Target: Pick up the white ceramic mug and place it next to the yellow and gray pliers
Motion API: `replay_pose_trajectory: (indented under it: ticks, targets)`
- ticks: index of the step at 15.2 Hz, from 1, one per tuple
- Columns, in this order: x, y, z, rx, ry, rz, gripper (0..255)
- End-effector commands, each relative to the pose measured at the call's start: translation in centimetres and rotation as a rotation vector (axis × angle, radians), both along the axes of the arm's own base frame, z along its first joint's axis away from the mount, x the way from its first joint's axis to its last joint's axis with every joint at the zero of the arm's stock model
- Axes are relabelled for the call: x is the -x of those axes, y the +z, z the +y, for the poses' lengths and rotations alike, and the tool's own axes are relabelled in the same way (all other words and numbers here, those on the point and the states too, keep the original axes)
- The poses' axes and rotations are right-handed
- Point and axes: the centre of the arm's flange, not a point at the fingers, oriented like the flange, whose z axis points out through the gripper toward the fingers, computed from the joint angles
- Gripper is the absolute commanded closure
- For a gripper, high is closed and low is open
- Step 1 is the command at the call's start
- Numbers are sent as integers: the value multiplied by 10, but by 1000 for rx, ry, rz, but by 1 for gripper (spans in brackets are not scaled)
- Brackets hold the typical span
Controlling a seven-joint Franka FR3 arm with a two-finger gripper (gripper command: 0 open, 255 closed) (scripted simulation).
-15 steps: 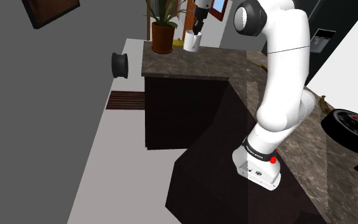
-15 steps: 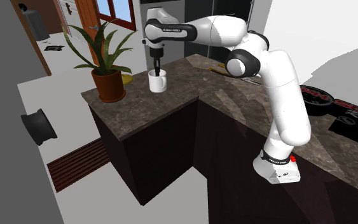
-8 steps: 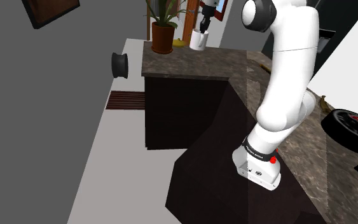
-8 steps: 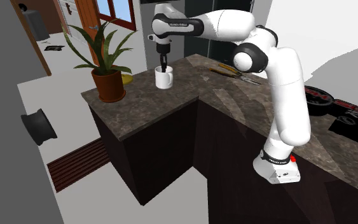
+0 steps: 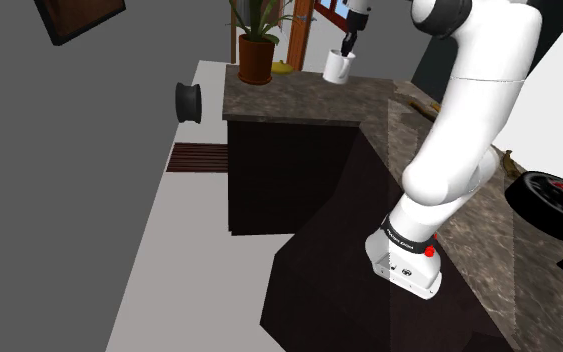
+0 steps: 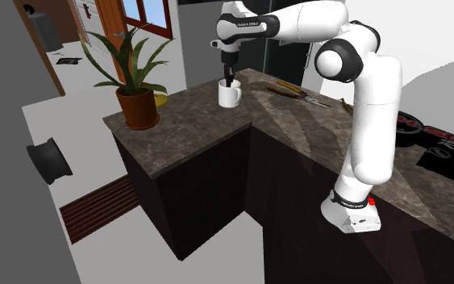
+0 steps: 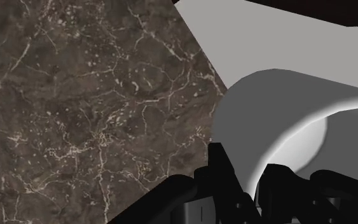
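A white mug (image 6: 230, 95) hangs upright, close over the dark marble counter (image 6: 193, 133), near its far edge. My black gripper (image 6: 229, 79) comes down from above and is shut on the mug's rim, one finger inside and one outside. In the wrist view the fingers (image 7: 220, 168) clasp the mug's wall (image 7: 285, 121). From the shoulder view the mug (image 5: 338, 68) and gripper (image 5: 347, 47) are at the counter's far end. The yellow and grey pliers (image 6: 293, 91) lie on the counter a short way to the second exterior view's right of the mug.
A potted plant (image 6: 136, 97) stands on the counter's corner, left of the mug in the second exterior view, with a yellow object (image 6: 162, 100) behind it. Black things with red and white print lie on the counter beyond the arm. A dark spool-shaped object is by the wall.
My gripper has carried the mug away from the potted plant, rightward in both exterior views, toward the pliers. The grip on the rim has stayed the same.
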Motion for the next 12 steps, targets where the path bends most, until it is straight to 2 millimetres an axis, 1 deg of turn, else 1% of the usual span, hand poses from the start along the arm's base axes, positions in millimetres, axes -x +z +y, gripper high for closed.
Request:
replay_pose_trajectory:
  ticks: [1, 12]
  targets:
    - [26, -2, -13, 0, 1, 0, 255]
    - [157, -2, -76, 0, 1, 0, 255]
